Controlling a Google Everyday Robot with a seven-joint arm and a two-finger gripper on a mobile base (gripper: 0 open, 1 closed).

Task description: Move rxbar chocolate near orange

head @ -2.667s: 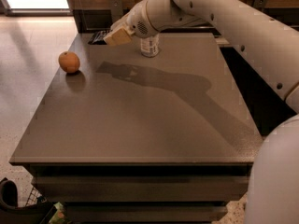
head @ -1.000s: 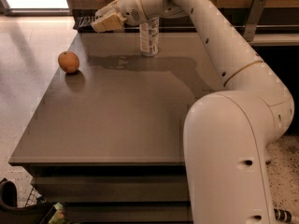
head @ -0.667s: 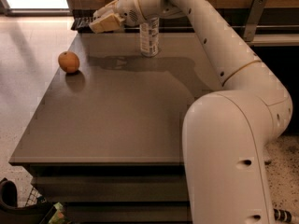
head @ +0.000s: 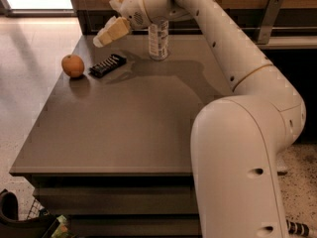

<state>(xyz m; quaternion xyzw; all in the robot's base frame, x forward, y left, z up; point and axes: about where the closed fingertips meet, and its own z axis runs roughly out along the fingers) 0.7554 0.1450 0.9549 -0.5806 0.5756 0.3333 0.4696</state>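
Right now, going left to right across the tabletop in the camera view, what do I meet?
orange → rxbar chocolate → clear bottle. The gripper hovers above the table, behind the bar, so it is left out of the order.

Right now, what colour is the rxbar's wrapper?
Black with pale lettering, in the camera view. The rxbar chocolate lies beside the orange, and the gripper hovers above.

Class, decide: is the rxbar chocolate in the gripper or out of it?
Out. The rxbar chocolate lies flat on the table beside the orange; the gripper hangs above, apart from it.
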